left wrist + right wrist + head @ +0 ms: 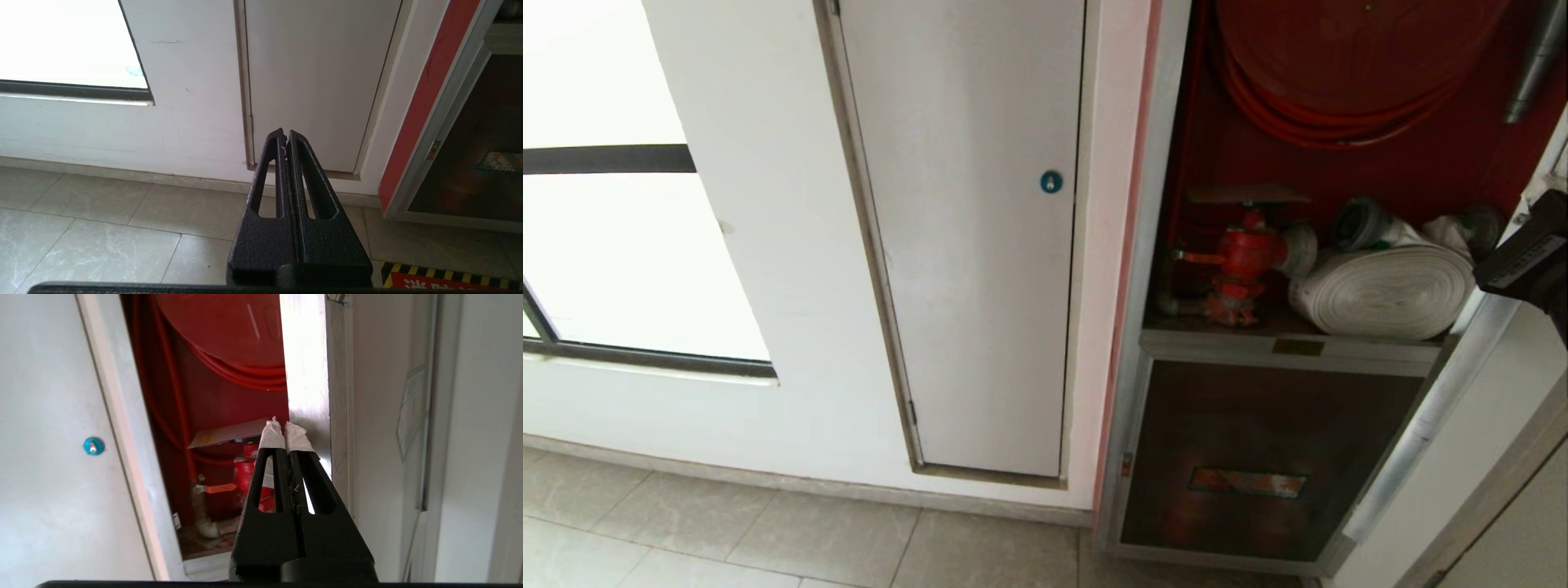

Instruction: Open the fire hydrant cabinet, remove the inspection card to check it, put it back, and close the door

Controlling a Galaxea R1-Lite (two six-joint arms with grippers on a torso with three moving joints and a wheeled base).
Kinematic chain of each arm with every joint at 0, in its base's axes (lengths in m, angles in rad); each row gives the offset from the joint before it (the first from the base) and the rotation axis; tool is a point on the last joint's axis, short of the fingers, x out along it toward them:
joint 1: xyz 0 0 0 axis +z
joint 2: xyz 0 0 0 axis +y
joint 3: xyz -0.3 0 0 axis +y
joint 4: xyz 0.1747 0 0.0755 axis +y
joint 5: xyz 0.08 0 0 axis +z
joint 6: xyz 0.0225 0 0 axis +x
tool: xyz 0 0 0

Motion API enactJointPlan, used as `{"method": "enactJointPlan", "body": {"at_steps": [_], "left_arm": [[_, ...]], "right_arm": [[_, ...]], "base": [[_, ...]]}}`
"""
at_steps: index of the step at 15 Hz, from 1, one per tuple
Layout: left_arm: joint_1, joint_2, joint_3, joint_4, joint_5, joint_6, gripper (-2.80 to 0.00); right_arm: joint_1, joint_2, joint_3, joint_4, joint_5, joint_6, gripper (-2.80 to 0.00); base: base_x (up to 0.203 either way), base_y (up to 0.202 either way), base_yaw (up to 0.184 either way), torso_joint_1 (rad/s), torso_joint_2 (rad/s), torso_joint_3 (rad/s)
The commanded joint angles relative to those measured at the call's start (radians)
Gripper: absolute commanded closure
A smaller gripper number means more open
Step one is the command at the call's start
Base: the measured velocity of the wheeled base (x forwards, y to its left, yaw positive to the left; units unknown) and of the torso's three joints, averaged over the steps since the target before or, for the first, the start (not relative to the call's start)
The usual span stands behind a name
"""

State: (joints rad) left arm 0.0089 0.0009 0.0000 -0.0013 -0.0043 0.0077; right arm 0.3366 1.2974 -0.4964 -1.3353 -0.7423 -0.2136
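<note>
The fire hydrant cabinet (1217,343) stands open, showing its red inside, a red hose reel (1347,57) and a red valve (1245,253). The inspection card (1245,194) lies flat on top of the valve, and it also shows in the right wrist view as the card (224,435). The door (1421,425) is swung out to the right. My right gripper (1503,265) hovers by the door's silver edge (306,375); its taped tips (284,426) are shut on nothing. My left gripper (284,134) is shut and parked low, facing the wall.
A rolled white hose (1384,290) lies on the shelf beside the valve. Left of the cabinet is a plain white door with a blue lock (1051,181). Below the shelf is a dark panel (1258,457). A striped floor marking (449,279) lies on the tiles.
</note>
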Motion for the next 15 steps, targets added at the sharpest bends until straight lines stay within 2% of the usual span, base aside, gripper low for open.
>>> {"method": "enactJointPlan", "body": {"at_steps": [1,8,15], "left_arm": [[0.0,0.001,0.002,0.0,0.0,0.0,0.0],[0.0,0.0,0.002,0.0,0.0,0.0,0.0],[0.0,0.001,0.002,0.0,0.0,0.001,0.0]], "right_arm": [[-0.02,-0.02,0.002,-0.009,-0.009,-0.001,0.0],[-0.078,-0.108,0.072,-0.006,-0.015,-0.001,0.0],[-0.19,-0.208,0.086,0.113,-0.05,0.0,0.0]], "base": [[0.0,0.0,0.0,0.0,0.0,0.0],[0.0,0.0,0.0,0.0,0.0,0.0],[0.0,0.0,0.0,0.0,0.0,0.0]]}}
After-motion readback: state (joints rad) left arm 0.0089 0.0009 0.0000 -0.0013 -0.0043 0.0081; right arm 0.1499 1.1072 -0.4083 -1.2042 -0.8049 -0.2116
